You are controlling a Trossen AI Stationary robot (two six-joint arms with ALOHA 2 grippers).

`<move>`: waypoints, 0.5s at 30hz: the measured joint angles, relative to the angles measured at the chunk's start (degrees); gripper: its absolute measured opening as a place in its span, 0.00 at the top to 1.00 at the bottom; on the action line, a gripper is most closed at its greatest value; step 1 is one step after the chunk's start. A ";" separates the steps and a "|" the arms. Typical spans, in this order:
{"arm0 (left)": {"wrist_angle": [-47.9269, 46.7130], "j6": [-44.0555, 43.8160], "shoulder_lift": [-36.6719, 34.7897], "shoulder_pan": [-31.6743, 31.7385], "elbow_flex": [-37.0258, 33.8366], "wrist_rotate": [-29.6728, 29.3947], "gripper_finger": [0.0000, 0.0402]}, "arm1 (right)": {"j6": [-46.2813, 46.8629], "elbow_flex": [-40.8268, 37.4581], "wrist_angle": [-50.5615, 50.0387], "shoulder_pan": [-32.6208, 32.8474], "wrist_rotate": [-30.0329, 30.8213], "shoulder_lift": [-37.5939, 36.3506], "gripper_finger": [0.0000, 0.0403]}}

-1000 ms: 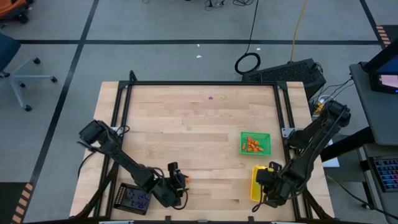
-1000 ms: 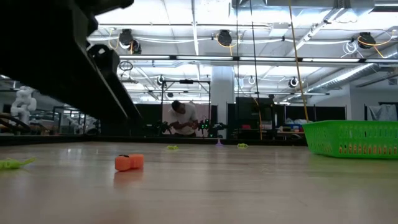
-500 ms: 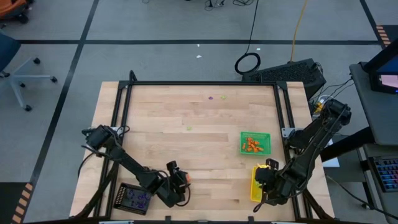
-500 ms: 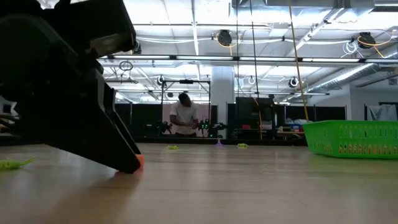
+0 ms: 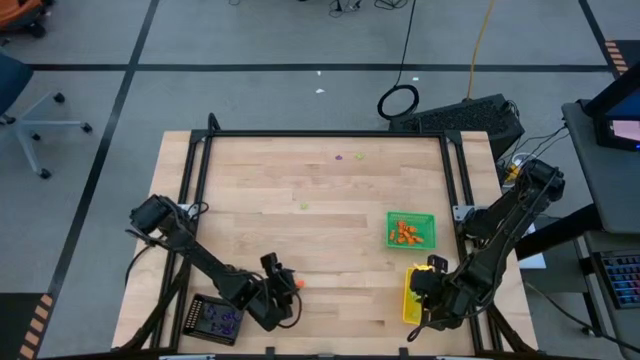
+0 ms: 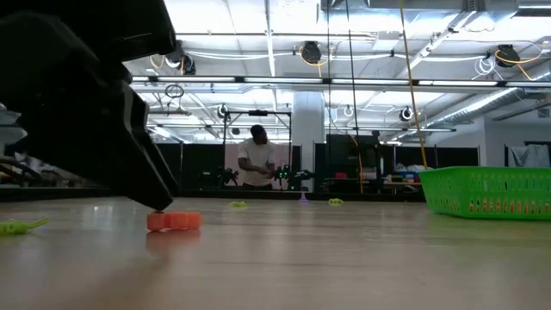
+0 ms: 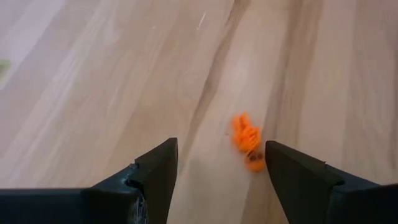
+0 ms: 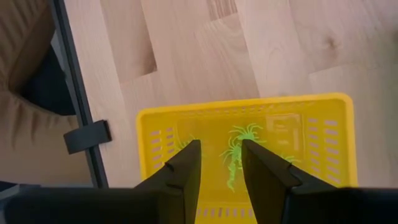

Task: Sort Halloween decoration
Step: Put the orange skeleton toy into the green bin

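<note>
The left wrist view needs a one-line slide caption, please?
Left gripper, jaws open, poised over an orange trinket lying on the wooden table.

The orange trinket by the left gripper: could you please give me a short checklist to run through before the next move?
1. Left gripper jaws open: ok.
2. Orange trinket lies free on the table, not gripped: ok.
3. Trinket centred between the jaws: not ok, it sits close to one finger in the left wrist view.
4. Green tray with orange pieces unobstructed: ok.
5. Right gripper clear, over the yellow tray: ok.
</note>
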 joint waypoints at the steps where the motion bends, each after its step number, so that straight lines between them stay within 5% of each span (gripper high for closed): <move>1: 0.53 -0.06 -0.04 0.02 -0.01 0.07 0.40 | 0.01 0.00 -0.01 0.00 0.02 0.00 0.74; 15: 1.91 -6.29 0.42 -0.30 -0.08 3.24 0.41 | -1.49 0.00 0.44 0.00 1.57 0.01 0.74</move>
